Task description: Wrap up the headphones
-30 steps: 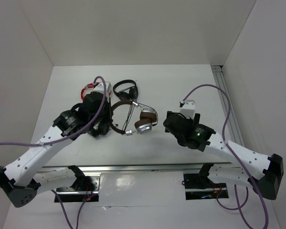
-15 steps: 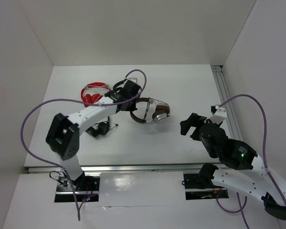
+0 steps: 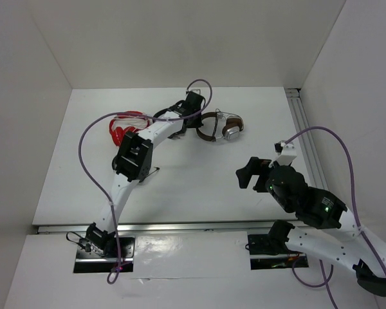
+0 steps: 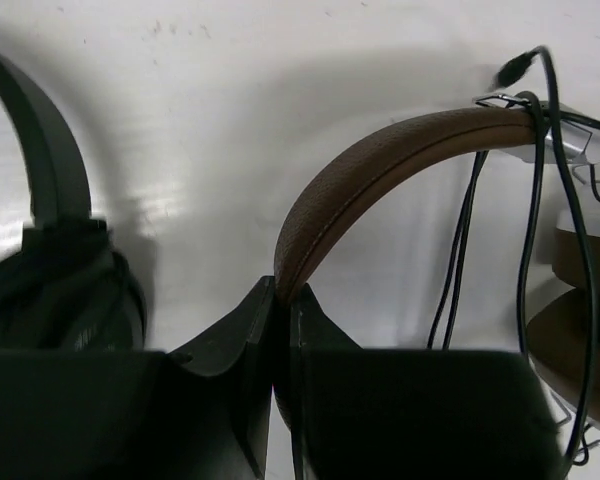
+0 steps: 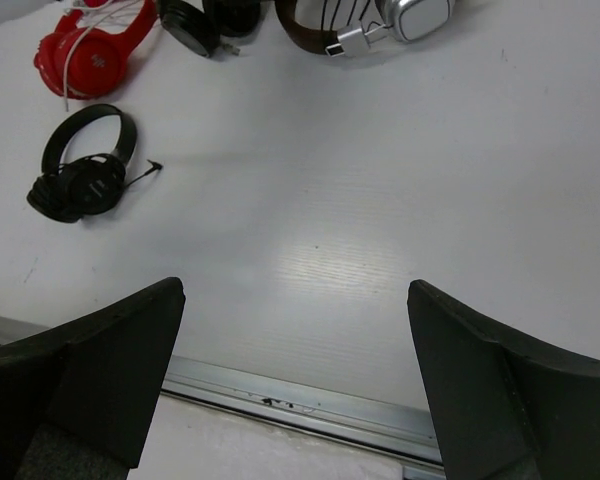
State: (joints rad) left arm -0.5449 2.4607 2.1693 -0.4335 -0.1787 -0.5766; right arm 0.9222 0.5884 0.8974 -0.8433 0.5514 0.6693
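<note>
The headphones (image 3: 220, 125), with brown headband and silver cups, lie at the back middle of the table. My left gripper (image 3: 196, 120) is stretched far out and shut on the brown headband (image 4: 380, 160), pinching it between its jaws at the left gripper's tips (image 4: 280, 292). The thin dark cable (image 4: 460, 240) hangs in loops under the band, and a brown ear pad (image 4: 580, 330) shows at the right edge. My right gripper (image 3: 248, 174) hovers open over the bare table to the front right, nothing between its fingers; the right gripper (image 5: 295, 290) sees the headphones (image 5: 370, 20) far ahead.
A red pair (image 3: 125, 125) lies at the back left. One small black pair (image 5: 80, 170) sits near the left arm's elbow, another black pair (image 4: 50, 200) just left of my left gripper. A metal rail (image 5: 310, 405) runs along the table's front edge.
My left arm has carried the headphones back and to the right, stretching out farther. The right gripper has shifted slightly left and stays open.
</note>
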